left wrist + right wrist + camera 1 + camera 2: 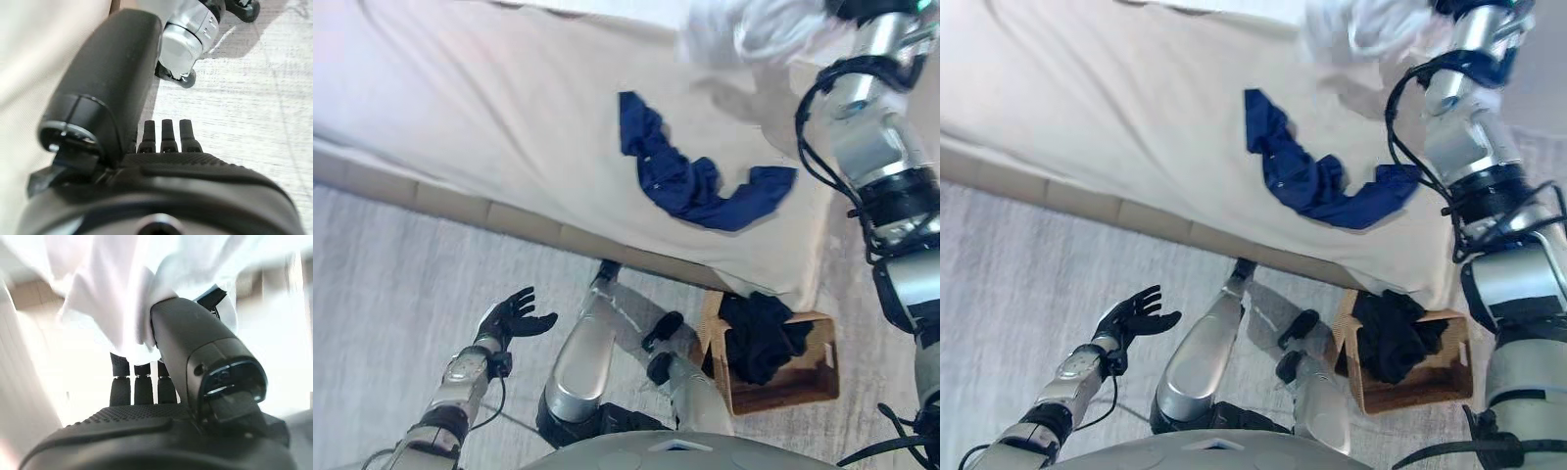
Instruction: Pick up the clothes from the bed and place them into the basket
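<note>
Above the bed (460, 88), our right robot hand (186, 347) is pinching a white garment (744, 29).
Trailing cloth is risking missing the basket (808, 377); our left robot hand (514, 315) is hanging open, empty.

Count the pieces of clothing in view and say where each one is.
3. A white garment is held up by the right hand over the bed's far end; a blue garment lies on the bed; a black garment sits in the basket. More may be hidden beneath it.
</note>
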`<state>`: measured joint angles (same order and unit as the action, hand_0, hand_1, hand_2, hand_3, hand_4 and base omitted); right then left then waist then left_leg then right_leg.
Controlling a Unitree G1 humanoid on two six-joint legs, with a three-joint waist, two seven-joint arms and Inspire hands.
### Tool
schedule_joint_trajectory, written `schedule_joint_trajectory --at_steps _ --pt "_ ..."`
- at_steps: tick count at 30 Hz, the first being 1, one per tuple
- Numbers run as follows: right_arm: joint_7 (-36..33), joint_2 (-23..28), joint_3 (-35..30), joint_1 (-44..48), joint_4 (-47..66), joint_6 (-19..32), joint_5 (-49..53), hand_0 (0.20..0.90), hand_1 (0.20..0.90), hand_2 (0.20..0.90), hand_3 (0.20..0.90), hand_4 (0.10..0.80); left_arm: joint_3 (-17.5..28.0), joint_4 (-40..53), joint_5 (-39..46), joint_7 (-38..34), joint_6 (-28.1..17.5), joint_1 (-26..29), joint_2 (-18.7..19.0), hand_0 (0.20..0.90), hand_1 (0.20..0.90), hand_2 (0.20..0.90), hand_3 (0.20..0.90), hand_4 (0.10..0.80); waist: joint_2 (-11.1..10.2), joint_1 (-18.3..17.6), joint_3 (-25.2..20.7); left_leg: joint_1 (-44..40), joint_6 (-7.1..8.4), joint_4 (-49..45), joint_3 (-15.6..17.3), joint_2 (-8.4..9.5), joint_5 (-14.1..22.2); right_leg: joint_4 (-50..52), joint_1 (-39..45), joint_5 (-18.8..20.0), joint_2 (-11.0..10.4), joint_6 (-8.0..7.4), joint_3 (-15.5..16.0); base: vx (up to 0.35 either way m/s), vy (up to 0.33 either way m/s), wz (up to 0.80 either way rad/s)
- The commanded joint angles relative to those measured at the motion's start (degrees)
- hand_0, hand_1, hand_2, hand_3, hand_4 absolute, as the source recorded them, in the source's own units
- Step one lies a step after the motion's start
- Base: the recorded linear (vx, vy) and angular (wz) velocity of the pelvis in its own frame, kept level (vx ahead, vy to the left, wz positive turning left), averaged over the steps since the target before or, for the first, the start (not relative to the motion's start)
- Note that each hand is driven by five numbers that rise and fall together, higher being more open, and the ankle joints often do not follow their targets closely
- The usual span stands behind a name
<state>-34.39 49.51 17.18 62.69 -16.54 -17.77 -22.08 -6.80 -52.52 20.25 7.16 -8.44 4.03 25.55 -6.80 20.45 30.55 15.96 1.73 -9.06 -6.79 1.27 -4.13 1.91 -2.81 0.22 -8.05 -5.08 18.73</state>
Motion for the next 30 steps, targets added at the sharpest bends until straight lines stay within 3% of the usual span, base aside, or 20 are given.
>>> schedule_joint_trajectory --at_steps 1,7,16,22,30 --pt "-5.62 9.29 -4.62 -5.29 5.09 0.36 -5.38 0.3 0.3 0.3 0.2 0.1 -0.03 -3.22 -5.89 0.78 0.9 -7.8 1.17 0.9 0.9 0.9 0.9 0.8 0.26 -5.41 -14.73 -8.42 -4.29 6.41 2.29 0.8 7.29 2.88 0.26 -1.14 1.12 -1.04 -2.29 0.076 -0.101 -0.37" --pt "-3.46 13.36 -10.48 -11.94 10.94 1.3 -6.33 0.3 0.3 0.3 0.2 0.1 -0.48 -5.38 -11.28 1.4 3.64 -7.06 -0.16 0.9 0.9 0.9 0.9 0.8 1.4 -11.08 -22.28 -15.27 -4.24 10.41 5.76 0.18 7.25 1.87 3.13 -1.28 2.42 -1.38 -5.81 0.067 -0.056 -0.4" --pt "-0.2 17.48 -21.2 -24.96 15.22 3.4 -1.83 0.3 0.3 0.3 0.2 0.1 -2.9 -6.26 -15.4 2.47 5.63 -4.13 -3.16 0.9 0.9 0.9 0.9 0.8 3.58 -18.36 -26.68 -20.64 -3.3 13.62 9.08 -0.51 7.54 0.04 5.41 -2.04 4.17 -0.44 -11.84 0.011 -0.06 -0.36" --pt "5.65 11.27 -26.97 -37.14 17.12 5.65 2.39 0.3 0.3 0.3 0.2 0.1 -4.11 -6.75 -16.76 2.99 6.38 -3.55 -3.98 0.9 0.9 0.9 0.9 0.8 4.73 -21.37 -26.48 -22.2 -3.31 12.62 11.5 -0.6 8.78 -0.02 5.71 -2.61 4.22 0.09 -13.94 0.004 -0.084 -0.35" --pt "10.54 1.24 -23.71 -45.52 11.85 6.92 -0.01 0.3 0.3 0.3 0.2 0.1 -5.83 -6.98 -18.02 2.97 6.06 -4.06 -3.72 0.9 0.9 0.9 0.9 0.8 7.46 -23.8 -23.55 -21.7 -4.31 9.56 12.44 0.18 10.31 1.38 4.09 -2.57 3.8 0.47 -15.64 -0.015 -0.128 -0.14"
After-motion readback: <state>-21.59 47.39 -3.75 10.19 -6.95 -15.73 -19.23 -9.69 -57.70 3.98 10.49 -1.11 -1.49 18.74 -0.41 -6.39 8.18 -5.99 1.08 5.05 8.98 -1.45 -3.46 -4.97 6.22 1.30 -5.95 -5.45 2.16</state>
